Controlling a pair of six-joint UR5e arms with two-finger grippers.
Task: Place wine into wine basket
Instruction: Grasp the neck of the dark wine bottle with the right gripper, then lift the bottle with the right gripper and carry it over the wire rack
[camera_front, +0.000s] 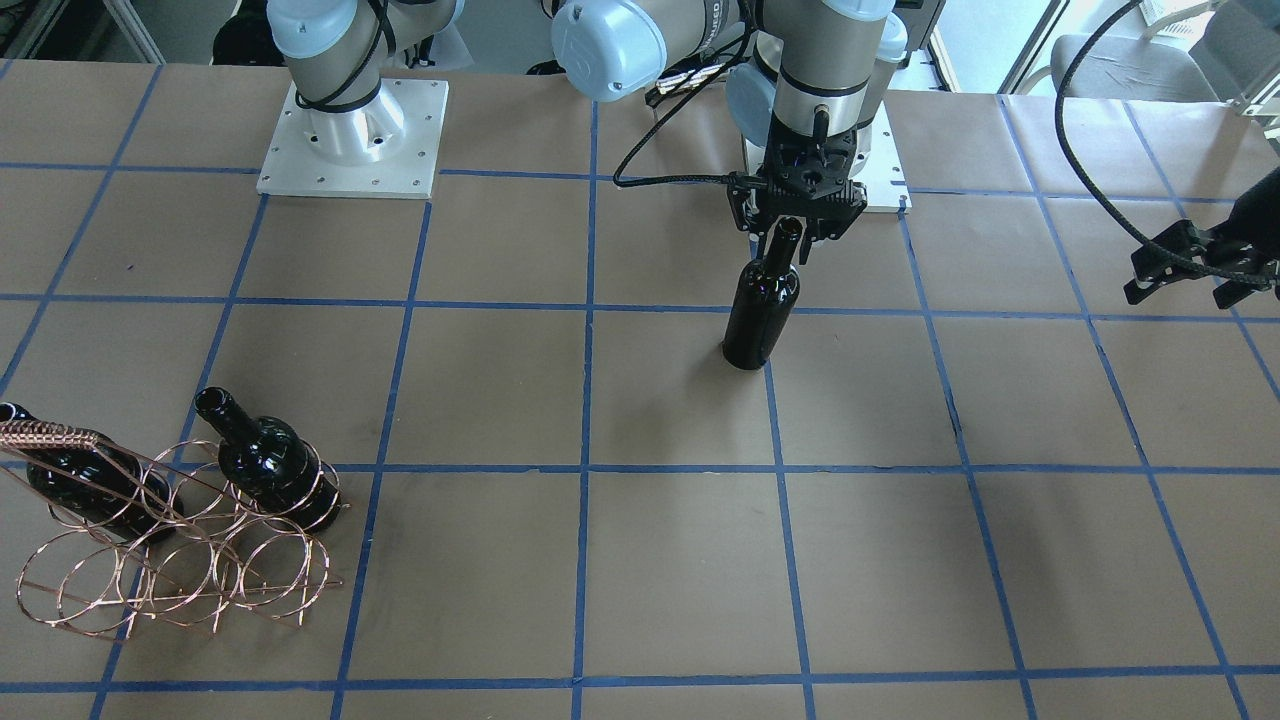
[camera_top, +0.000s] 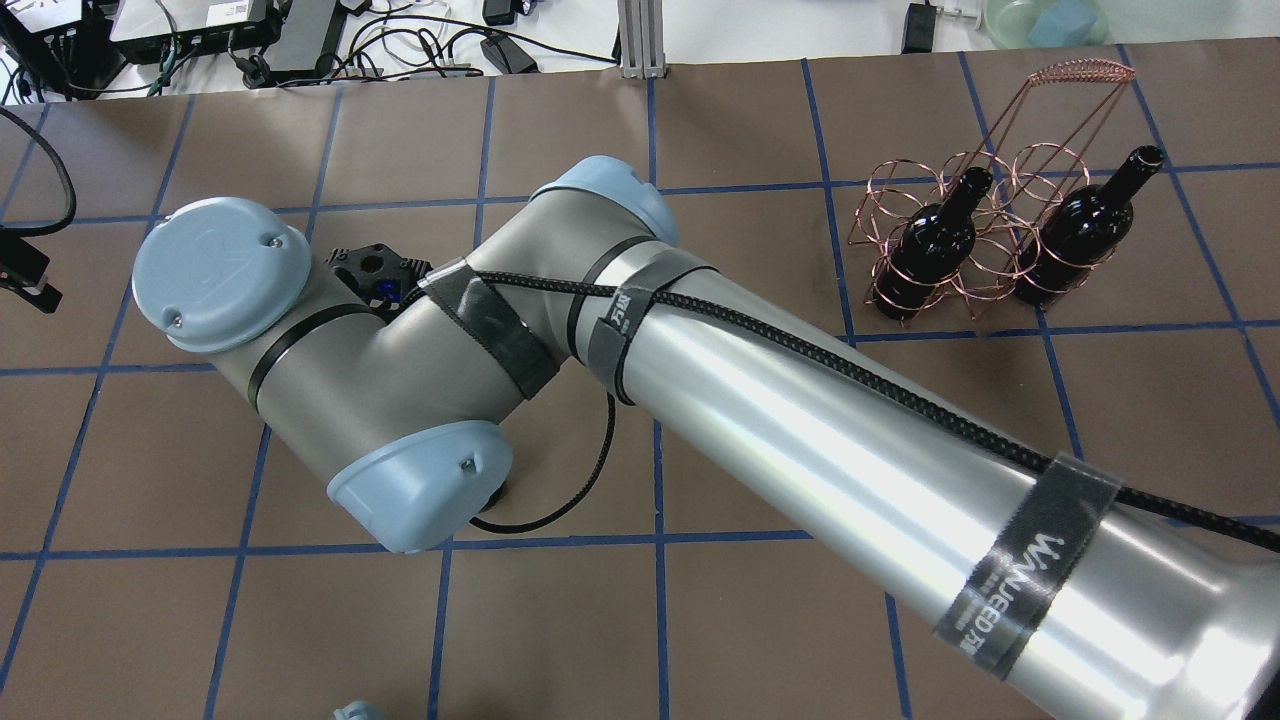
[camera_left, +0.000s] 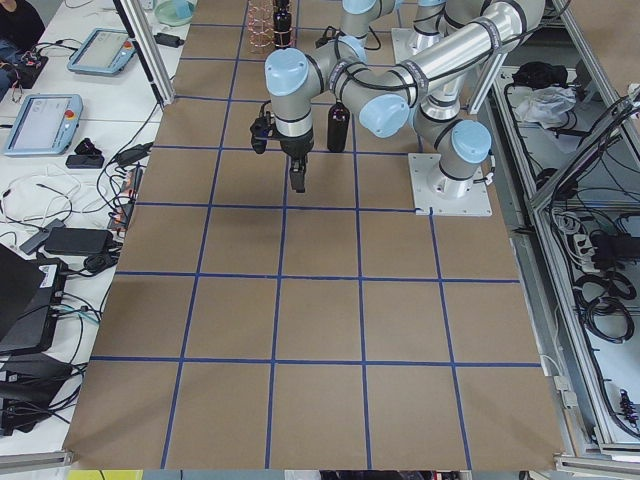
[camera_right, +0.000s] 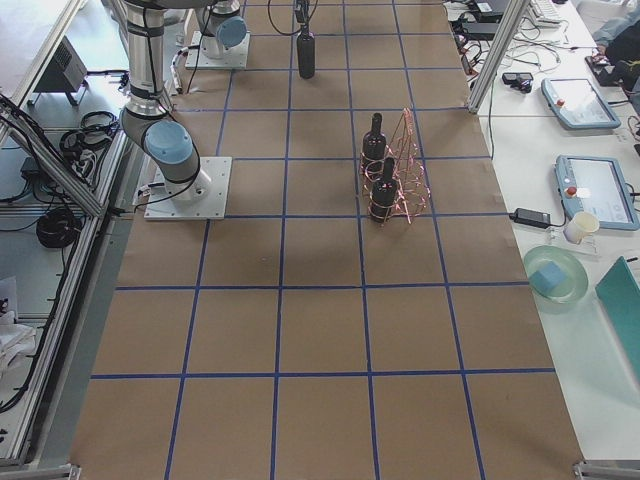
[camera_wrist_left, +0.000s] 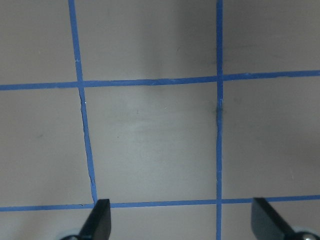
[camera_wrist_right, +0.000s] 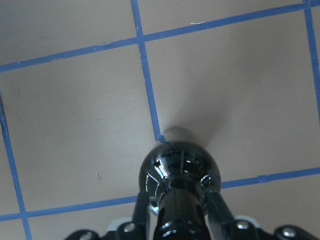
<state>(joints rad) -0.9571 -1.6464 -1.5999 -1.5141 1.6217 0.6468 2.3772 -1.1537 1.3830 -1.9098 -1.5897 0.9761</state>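
well, glossy near-black upright wine (camera_front: 761, 305)

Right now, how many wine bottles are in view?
3. One bottle and a second bottle sit in the wine basket; the third bottle stands alone on the table, right hand around its neck. None seem hidden.

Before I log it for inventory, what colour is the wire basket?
Copper-coloured wine basket, clearest in the overhead view.

Robotics lab: taped-grid table (camera_left: 320, 320), teach pendants (camera_left: 40, 122), cables (camera_left: 60, 205).
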